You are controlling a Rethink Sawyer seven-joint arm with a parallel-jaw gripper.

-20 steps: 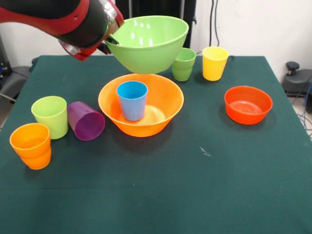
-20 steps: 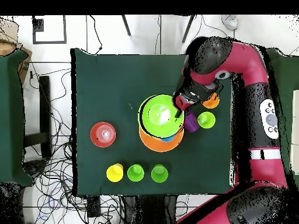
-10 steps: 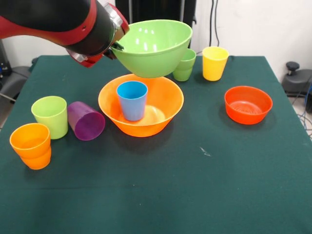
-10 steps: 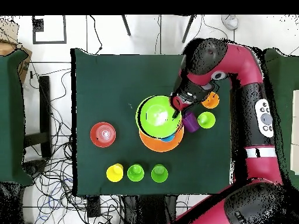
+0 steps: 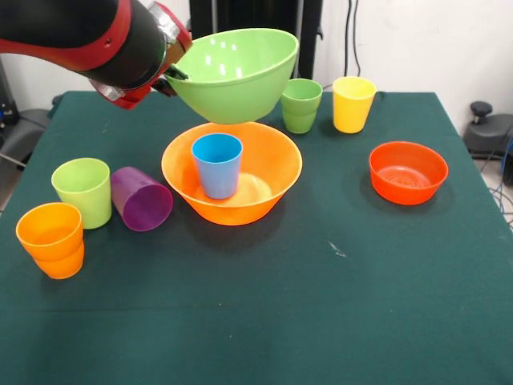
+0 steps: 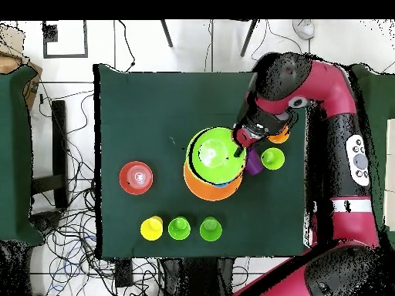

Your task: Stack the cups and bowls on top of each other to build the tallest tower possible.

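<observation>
We hold the lime-green bowl (image 5: pixel 232 74) clamped by its rim in the gripper (image 5: pixel 172 74), aloft above the orange bowl (image 5: pixel 232 172) where the blue cup (image 5: pixel 217 164) stands upright. Over the last half second we have shifted the lime-green bowl only slightly, so it is not yet centred over the blue cup. We judge the placement still ahead, needing realignment before lowering.

Bright, even light falls from above, and the front view is in focus across the whole table (image 5: pixel 337 313). White glare spots sit on the inner wall of the green bowl (image 5: pixel 234 74) beside the claw (image 5: pixel 175 74). The orange bowl (image 5: pixel 276 172) below casts only a soft, faint shadow.
</observation>
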